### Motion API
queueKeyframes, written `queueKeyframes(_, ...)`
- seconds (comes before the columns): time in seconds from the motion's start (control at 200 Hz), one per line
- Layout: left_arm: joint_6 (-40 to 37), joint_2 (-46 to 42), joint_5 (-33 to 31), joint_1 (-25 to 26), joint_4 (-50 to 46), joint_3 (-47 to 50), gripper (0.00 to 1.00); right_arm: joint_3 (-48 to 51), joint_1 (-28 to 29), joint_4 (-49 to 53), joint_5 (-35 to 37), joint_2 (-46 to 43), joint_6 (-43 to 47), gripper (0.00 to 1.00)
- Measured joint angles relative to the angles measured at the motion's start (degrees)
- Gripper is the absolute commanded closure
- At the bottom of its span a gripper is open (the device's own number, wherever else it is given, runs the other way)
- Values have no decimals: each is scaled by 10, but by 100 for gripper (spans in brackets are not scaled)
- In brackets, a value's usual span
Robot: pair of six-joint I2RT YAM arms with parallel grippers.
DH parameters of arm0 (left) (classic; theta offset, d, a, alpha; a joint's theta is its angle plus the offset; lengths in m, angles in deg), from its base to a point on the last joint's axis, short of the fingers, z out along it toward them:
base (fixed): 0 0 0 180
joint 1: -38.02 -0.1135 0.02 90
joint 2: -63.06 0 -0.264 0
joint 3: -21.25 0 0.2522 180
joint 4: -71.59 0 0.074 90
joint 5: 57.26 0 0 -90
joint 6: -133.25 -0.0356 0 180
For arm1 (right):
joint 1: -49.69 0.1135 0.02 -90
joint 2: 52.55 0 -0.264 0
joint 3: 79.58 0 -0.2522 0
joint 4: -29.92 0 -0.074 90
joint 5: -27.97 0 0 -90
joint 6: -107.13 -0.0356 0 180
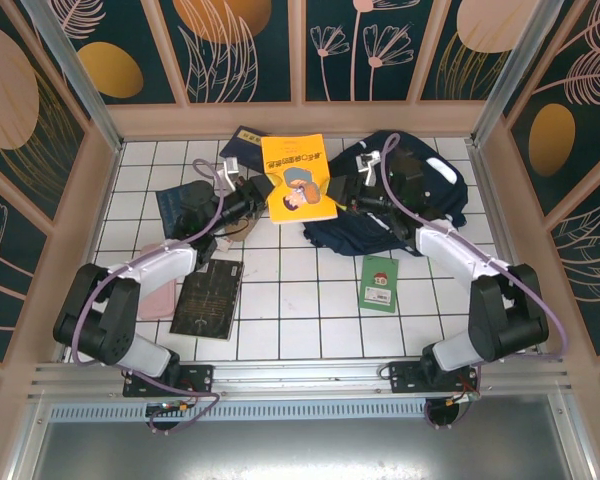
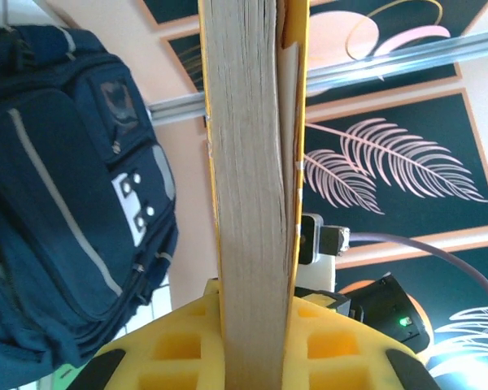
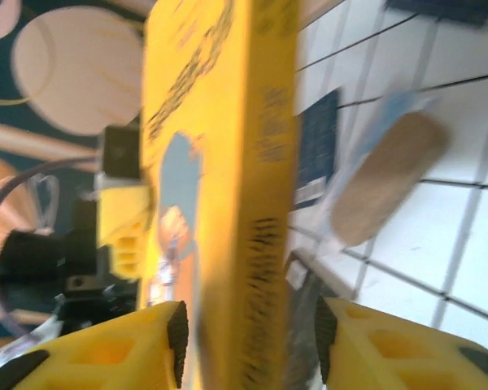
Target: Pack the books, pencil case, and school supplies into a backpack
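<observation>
In the upper middle of the top view, the left gripper (image 1: pixel 252 190) is pinching the left edge of the yellow-orange book (image 1: pixel 298 178), which it is holding with the cartoon cover facing up. In the left wrist view its yellow fingers (image 2: pixel 179 349) are pressing from both sides on the page block running up the centre of the frame. At the book's right edge the right gripper (image 1: pixel 342 187) is standing spread. In the right wrist view, the two pads are straddling the spine, and the right-hand one is staying clear of it. Just right of that, the backpack (image 1: pixel 425 200) is lying crumpled right of centre; whether anything is sitting inside it cannot be told.

The table (image 1: pixel 300 310) is showing white square tiles with dark joints, and a metal rail is running along its near edge. Dark teal wall panels (image 1: pixel 230 50) with pale leaves and orange and peach discs are closing in the left, far and right sides.

Counting from left to right, one pink pouch (image 1: pixel 160 297) is lying at lower left, touching the black book (image 1: pixel 208 297). Five books are showing: that black one, the left navy book (image 1: pixel 170 210) under the left arm, the upper navy book (image 1: pixel 242 143) by the far wall, the held yellow-orange one, and the green booklet (image 1: pixel 380 283) lying flat below the one backpack.
</observation>
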State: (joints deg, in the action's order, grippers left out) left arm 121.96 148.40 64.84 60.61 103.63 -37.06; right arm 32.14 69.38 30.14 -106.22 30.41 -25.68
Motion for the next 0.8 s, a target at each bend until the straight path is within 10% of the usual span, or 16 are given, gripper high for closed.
queueKeyframes(0.385,-108,-94,-50,-21,-177,4,100,-52,22,211,341,68,235,49)
queueKeyframes(0.8,-127,-128,-67,-21,-232,58,100,-122,97,256,555,207,337,44)
